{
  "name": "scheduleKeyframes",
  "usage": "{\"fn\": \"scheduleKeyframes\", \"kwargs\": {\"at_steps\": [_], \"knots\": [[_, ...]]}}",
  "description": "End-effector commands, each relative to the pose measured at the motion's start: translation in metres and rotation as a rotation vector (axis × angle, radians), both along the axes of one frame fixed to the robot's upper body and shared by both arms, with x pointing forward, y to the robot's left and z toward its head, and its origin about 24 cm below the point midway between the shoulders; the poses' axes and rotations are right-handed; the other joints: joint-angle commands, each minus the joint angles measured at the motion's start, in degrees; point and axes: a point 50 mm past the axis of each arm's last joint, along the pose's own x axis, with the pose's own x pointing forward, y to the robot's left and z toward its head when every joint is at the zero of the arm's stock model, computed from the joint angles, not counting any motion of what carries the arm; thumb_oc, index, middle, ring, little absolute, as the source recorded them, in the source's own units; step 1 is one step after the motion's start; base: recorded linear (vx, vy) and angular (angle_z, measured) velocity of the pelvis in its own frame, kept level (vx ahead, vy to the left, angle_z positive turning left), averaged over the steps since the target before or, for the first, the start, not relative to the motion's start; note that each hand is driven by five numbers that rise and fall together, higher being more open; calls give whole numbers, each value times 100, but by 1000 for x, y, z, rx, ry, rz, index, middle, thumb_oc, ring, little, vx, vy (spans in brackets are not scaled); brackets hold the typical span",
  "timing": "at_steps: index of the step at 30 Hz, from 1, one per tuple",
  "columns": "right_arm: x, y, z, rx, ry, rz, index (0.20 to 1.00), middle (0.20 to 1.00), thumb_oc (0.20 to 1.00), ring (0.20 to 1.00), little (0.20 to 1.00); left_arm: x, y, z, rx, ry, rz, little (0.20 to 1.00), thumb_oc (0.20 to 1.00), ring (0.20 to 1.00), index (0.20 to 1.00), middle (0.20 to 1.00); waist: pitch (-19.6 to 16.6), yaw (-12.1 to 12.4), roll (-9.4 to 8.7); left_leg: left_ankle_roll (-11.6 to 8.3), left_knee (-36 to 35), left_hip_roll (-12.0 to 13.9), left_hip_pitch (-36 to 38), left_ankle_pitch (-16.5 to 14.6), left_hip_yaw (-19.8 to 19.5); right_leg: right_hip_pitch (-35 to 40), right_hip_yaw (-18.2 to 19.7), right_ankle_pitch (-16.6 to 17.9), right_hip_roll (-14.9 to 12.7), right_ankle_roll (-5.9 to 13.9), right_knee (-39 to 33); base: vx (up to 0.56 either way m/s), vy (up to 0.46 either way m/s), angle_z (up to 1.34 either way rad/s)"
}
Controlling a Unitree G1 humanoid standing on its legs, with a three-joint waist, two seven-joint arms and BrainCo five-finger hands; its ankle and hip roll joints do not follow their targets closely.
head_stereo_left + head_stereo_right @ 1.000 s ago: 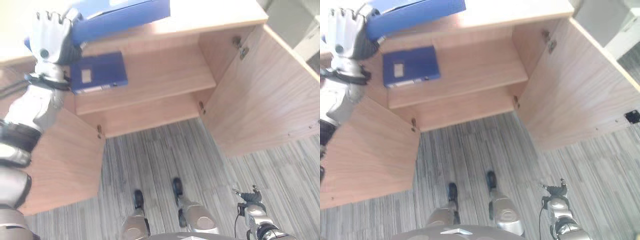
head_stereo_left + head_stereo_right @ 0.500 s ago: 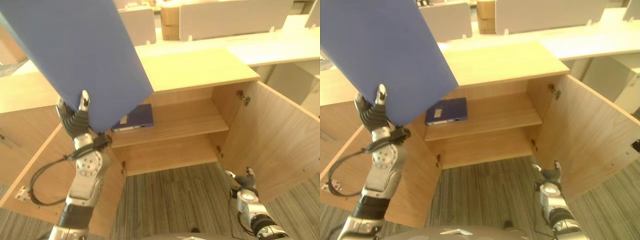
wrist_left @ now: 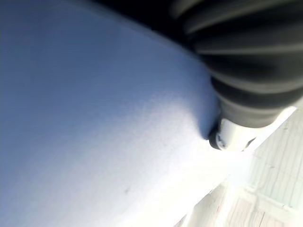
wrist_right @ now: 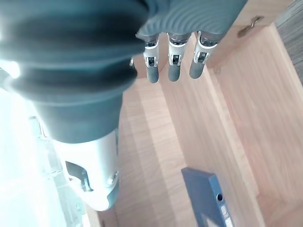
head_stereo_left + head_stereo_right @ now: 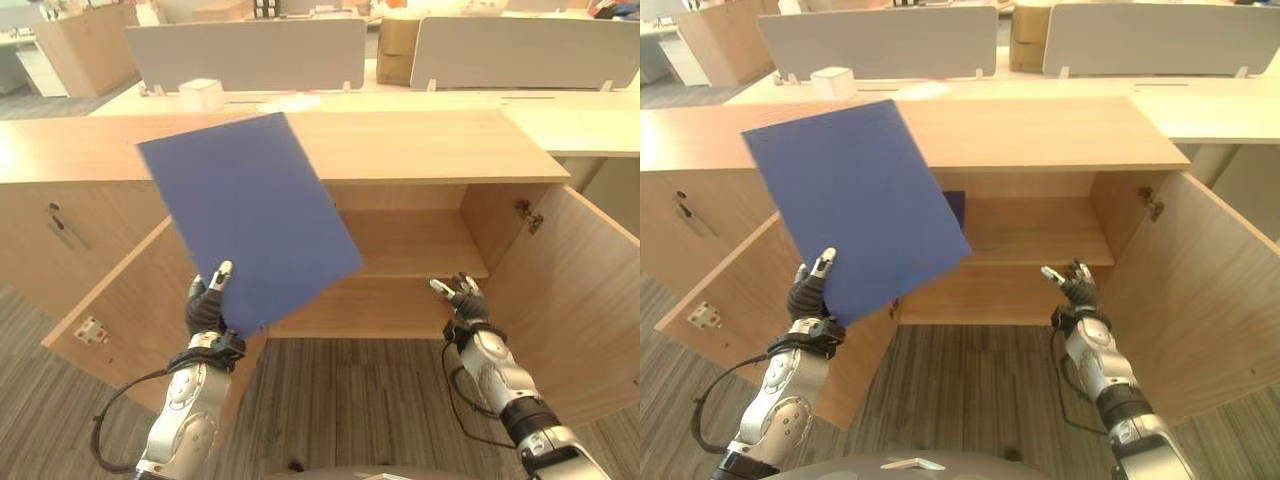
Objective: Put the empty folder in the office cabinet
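Gripping the blue folder [image 5: 245,215] by its near corner, the left hand [image 5: 205,308] tilts it up-left before the open cabinet [image 5: 420,235], right hand [image 5: 462,297] loose, empty.

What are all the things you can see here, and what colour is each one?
Folder: one, blue, held up in front of the cabinet's left side by the left hand.
Second folder: one, blue, lying on the cabinet's shelf.
Cabinet: one, light wood, both doors open, shelf inside.
Desk dividers: two, grey, on the desks behind the cabinet.
Small box: one, white, on the desk behind the cabinet.
Floor: grey striped carpet.
Left hand: dark cover, fingers pinching the folder's lower corner.
Right hand: fingers straight, empty, in front of the open cabinet.
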Motion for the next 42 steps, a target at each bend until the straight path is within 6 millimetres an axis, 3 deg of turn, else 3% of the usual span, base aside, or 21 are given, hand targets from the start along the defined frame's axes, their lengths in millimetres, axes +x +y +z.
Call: {"fn": "scheduleKeyframes", "kwargs": {"at_steps": [1,2,4,8,16,20,23,24,25,26,29,30,35,42], "knots": [[26,25,46,133,-186,152,1000,1000,1000,1000,1000,0,-2,41,-17,-204,-143,200,200,200,200,200,-34,-50,-314,-44,6,2,-328,-277,40,205,-117,-975,-661,488,601,0,0,0],[28,44,59,172,-230,254,1000,1000,1000,1000,1000,-3,-9,41,-63,-194,-200,200,200,200,200,200,-35,-12,-333,-43,6,0,-357,-270,29,175,-115,-967,-666,496,615,0,0,0],[29,52,64,184,-248,293,1000,1000,1000,1000,1000,-4,-13,42,-81,-198,-228,200,200,200,200,200,-40,0,-340,-43,6,-5,-372,-268,27,163,-113,-966,-667,499,621,0,0,0],[22,93,84,204,-322,512,1000,1000,1000,1000,1000,-8,-29,42,-83,-178,-362,200,200,200,200,200,-44,41,-350,-33,6,2,-424,-258,3,92,-118,-941,-686,518,642,0,0,0],[-12,117,84,144,-311,821,1000,1000,1000,1000,1000,-21,-27,30,-3,-84,-471,200,200,200,200,200,-48,79,-369,-33,6,-16,-516,-248,-22,36,-175,-934,-714,558,635,1,4,1],[-14,104,83,154,-320,776,1000,1000,1000,1000,1000,-24,-24,25,12,-61,-474,200,200,200,200,200,-57,88,-393,-28,6,-18,-540,-251,-35,24,-198,-932,-726,577,626,0,0,0],[-9,87,75,163,-296,642,1000,1000,1000,1000,1000,-25,-21,21,20,-44,-456,200,200,200,200,200,-72,99,-411,-14,6,-25,-555,-260,-40,26,-208,-925,-739,590,607,0,0,0],[-3,73,68,145,-270,539,1000,1000,1000,1000,1000,-25,-17,18,36,-32,-435,200,200,200,200,200,-94,102,-430,-8,6,-31,-564,-268,-42,32,-212,-918,-747,594,594,0,0,0],[-3,73,68,145,-270,539,1000,1000,1000,1000,1000,-25,-17,18,36,-32,-435,200,200,200,200,200,-94,102,-430,-8,6,-31,-564,-268,-42,32,-211,-918,-747,594,594,0,0,0],[5,56,62,118,-245,415,1000,1000,1000,1000,1000,-25,-11,17,59,-19,-403,200,200,200,200,200,-115,109,-439,-2,6,-37,-565,-281,-40,37,-212,-909,-751,595,585,0,0,0],[13,42,58,101,-221,298,1000,1000,1000,1000,1000,-25,-5,15,87,-7,-366,200,200,200,200,200,-129,121,-450,2,6,-42,-559,-291,-34,50,-214,-901,-756,597,571,0,0,0],[21,23,53,90,-193,152,1000,1000,1000,1000,1000,-26,2,12,108,12,-321,200,200,200,200,200,-150,136,-451,11,6,-45,-553,-307,-30,57,-215,-889,-759,596,557,0,0,0],[39,-5,57,71,-181,-99,1000,1000,1000,1000,1000,-30,12,9,140,27,-233,200,200,200,200,200,-168,176,-449,42,6,-64,-504,-355,-32,100,-175,-886,-754,588,522,0,0,0],[53,-21,61,99,-166,-298,1000,1000,1000,1000,1000,-29,13,10,156,13,-191,200,200,200,200,200,-154,189,-427,68,6,-75,-451,-397,-8,123,-108,-895,-751,578,512,0,1,-1]]}}
